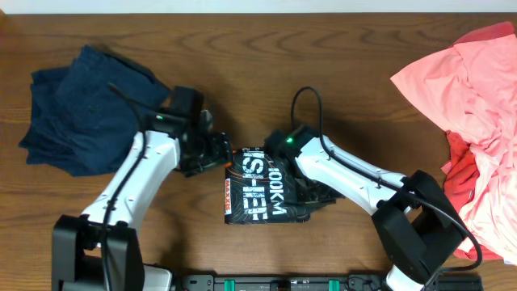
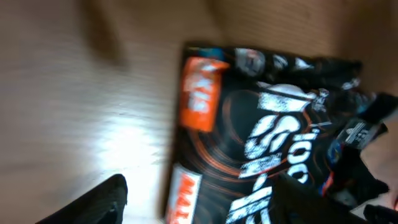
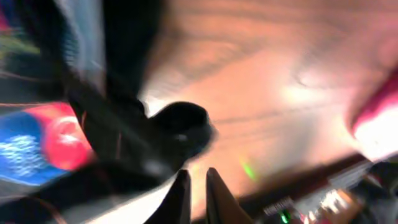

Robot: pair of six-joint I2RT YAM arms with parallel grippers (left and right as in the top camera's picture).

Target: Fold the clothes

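While the folded black shirt [image 1: 258,187] lies centred on the table [image 1: 339,48], your left gripper [image 1: 216,153] hovers at its upper-left edge, jaws spread, probably to flatten the fold; the right gripper [image 1: 313,194] flanks its right edge, and its jaws are nearly closed

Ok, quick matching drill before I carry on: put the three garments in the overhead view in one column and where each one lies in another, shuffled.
Garments:
1. navy garment
2. black printed shirt
3. pink garment

Places:
A. heaped at the right edge
B. centre, folded into a flat rectangle
C. bunched at the left

Pairs: 1-C, 2-B, 3-A
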